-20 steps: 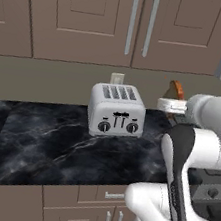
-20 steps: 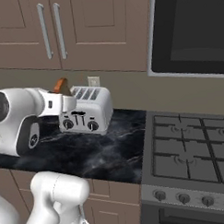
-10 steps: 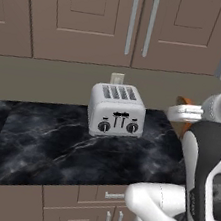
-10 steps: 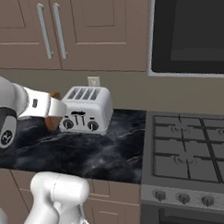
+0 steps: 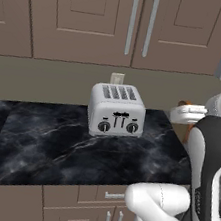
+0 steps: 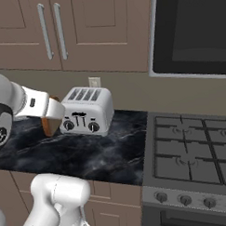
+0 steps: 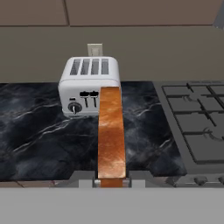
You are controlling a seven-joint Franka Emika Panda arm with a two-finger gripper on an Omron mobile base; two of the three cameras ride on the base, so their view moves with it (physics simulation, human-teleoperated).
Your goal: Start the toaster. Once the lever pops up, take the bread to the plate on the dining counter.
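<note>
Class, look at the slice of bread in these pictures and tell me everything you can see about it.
The bread is a thin slice with a brown-orange crust, seen edge-on in the hand view. The gripper is shut on its near end, holding it above the black marbled counter, in front of the silver toaster and clear of its slots.

Toaster (image 5: 116, 111) is seen upright on the dark marbled worktop (image 5: 51, 148), against the wall; bread (image 5: 185, 104) is glimpsed beside the arm, right of toaster.
</note>
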